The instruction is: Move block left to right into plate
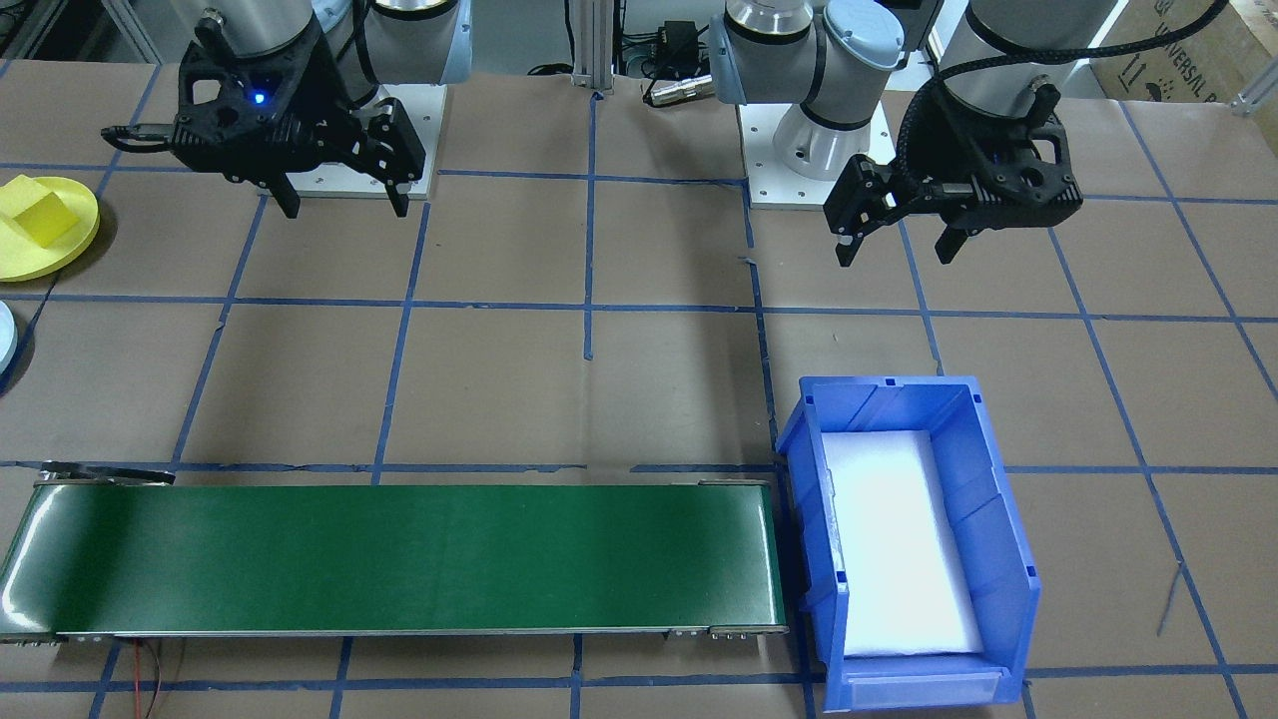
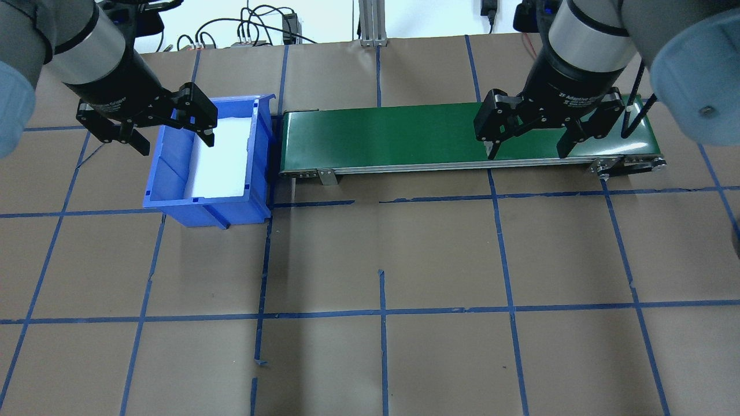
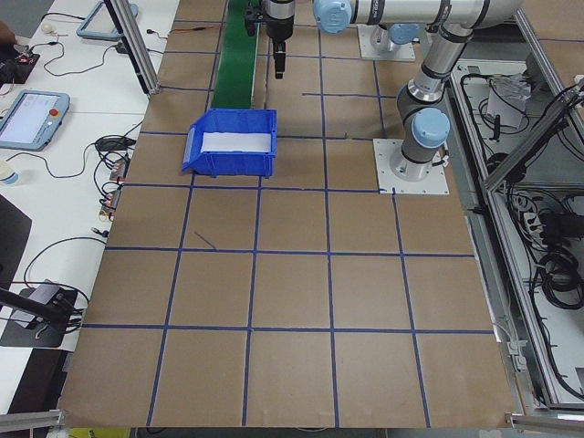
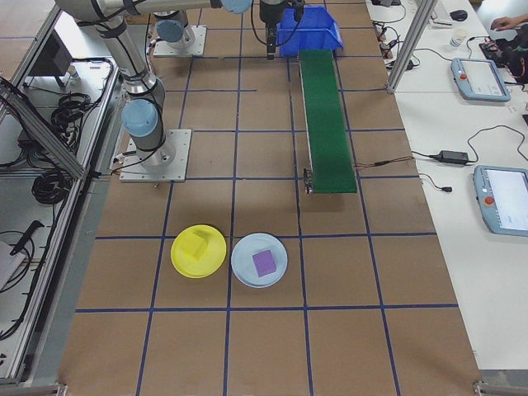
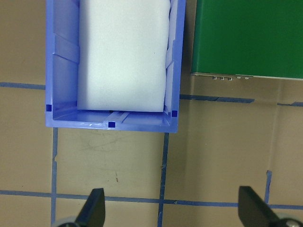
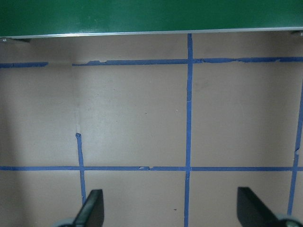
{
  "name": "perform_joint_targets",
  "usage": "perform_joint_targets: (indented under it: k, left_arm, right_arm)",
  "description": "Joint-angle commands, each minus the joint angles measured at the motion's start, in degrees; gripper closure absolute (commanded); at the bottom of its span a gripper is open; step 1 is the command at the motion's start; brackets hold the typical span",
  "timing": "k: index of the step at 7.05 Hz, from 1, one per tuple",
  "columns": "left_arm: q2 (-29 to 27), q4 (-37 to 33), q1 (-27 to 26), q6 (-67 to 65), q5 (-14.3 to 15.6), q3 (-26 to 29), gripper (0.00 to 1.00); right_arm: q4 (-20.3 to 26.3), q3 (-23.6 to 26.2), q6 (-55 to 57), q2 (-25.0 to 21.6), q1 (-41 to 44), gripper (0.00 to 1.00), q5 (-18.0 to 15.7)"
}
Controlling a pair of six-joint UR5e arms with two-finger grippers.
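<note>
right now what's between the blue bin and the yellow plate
The green conveyor belt runs most of the way from the blue bin toward the yellow plate, then bare taped table, seen in the exterior right view.

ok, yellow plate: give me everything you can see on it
The yellow plate is round, flat and plain, plastic by its look, with a shallow rim. It lies level on the brown table paper near the robot's right end, beyond the green conveyor's end. A yellow block sits on it. A pale blue plate lies beside it, nearly touching. No gripper is near.
</note>
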Motion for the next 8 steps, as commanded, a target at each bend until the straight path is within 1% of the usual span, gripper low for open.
perform_joint_targets:
  k: [1,3,8]
  left_arm:
    - [0.0,-0.06,0.0,0.02,0.0,0.02,0.0]
    - [0.0,-0.06,0.0,0.02,0.0,0.02,0.0]
    - [0.0,-0.06,0.0,0.02,0.0,-0.07,0.0]
  right_arm:
    - [-2.52,2.43,-0.03,2.02,-1.65,0.0,-0.72]
    - [-4.47,2.97,-0.3,2.3,-1.48,0.0,-2.91]
    - [-4.66,3.5,0.4,2.3,-1.56,0.0,-3.1]
